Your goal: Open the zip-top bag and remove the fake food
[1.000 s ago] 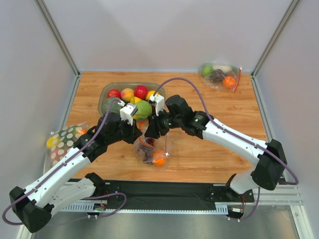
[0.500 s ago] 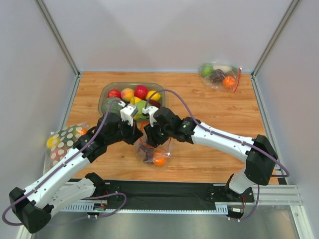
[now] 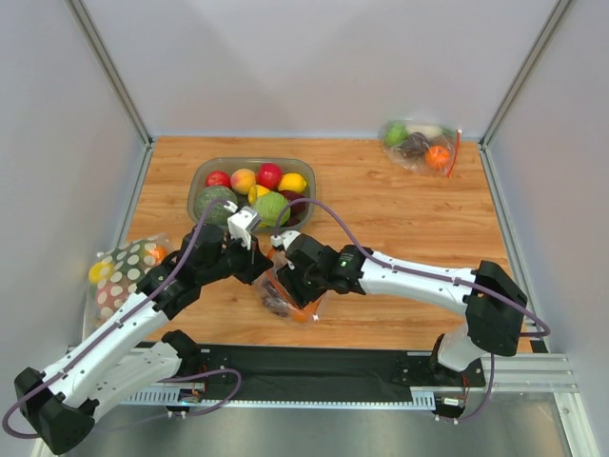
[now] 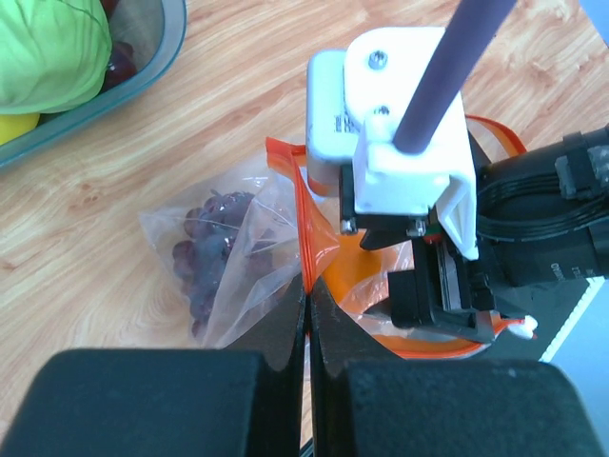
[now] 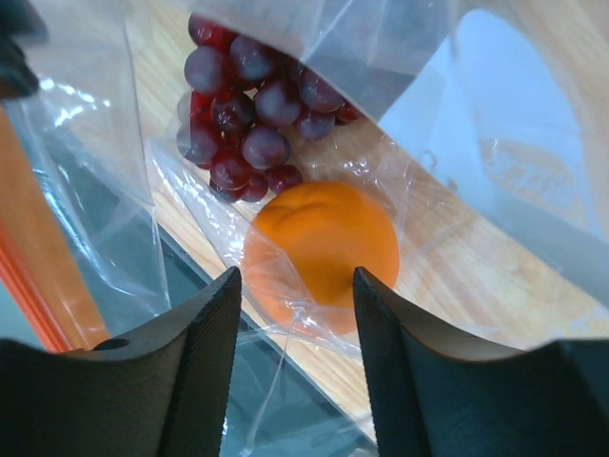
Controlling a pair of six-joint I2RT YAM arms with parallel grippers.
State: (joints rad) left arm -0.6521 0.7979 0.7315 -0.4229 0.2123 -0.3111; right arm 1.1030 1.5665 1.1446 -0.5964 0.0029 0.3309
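Centrally, near the front of the table (image 3: 428,219), the zip-top bag (image 3: 285,303) lies between both grippers. Left gripper (image 4: 307,305) is clamped on the bag's orange-red zip strip (image 4: 306,224); right gripper (image 5: 295,286), jaws partly apart and empty, sits in the mouth, the orange (image 5: 324,243) just beyond its fingertips, grapes (image 5: 247,124) farther in. A second earlier the right gripper stood higher, by the bowl (image 3: 191,195)
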